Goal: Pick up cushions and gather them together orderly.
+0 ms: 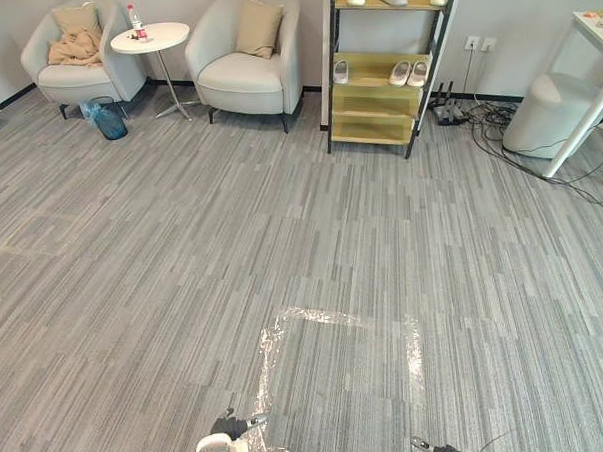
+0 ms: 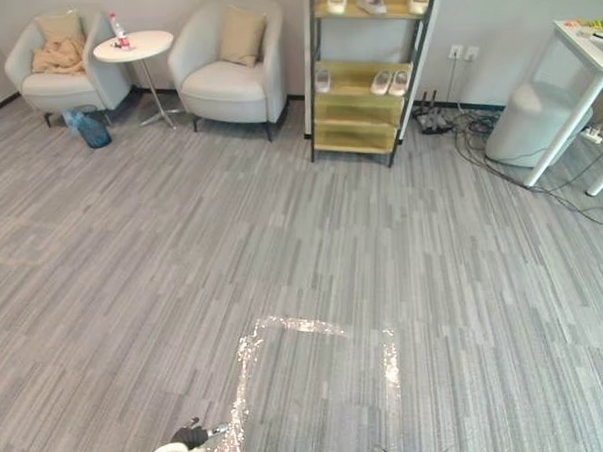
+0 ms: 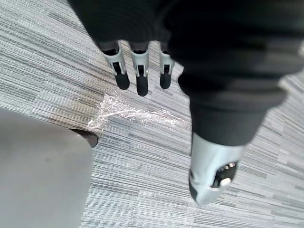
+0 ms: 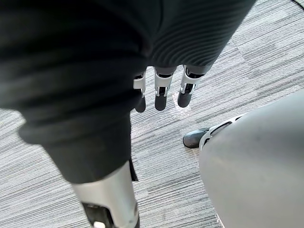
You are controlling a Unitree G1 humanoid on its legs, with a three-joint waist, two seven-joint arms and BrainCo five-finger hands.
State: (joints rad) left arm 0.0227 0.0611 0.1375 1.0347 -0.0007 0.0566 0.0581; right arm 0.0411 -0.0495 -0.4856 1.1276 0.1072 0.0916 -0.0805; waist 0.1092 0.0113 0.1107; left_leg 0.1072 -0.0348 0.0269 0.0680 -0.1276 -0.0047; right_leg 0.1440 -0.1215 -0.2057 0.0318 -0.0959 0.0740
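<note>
Approach stage: left robot hand (image 3: 140, 76) and right robot hand (image 4: 160, 92) hang straight-fingered, empty; next, probably walk to the tan cushion (image 1: 258, 26) on the armchair (image 1: 237, 81).

There are two armchairs (image 1: 72, 78) (image 1: 240, 84) and two cushions (image 1: 76, 18) (image 1: 258, 26), one on each, plus one blanket (image 1: 74, 48). One round desk (image 1: 163, 34) carries one bottle (image 1: 135, 21). One shelf (image 1: 371, 101) holds six shoes (image 1: 400, 74), three on each of two levels.

The tan cushion (image 1: 258, 28) looks like soft matt cloth, as does the pale armchair (image 1: 237, 84). Glossy, crinkled tape (image 1: 315, 314) lies on rough carpet (image 1: 134, 293).
</note>
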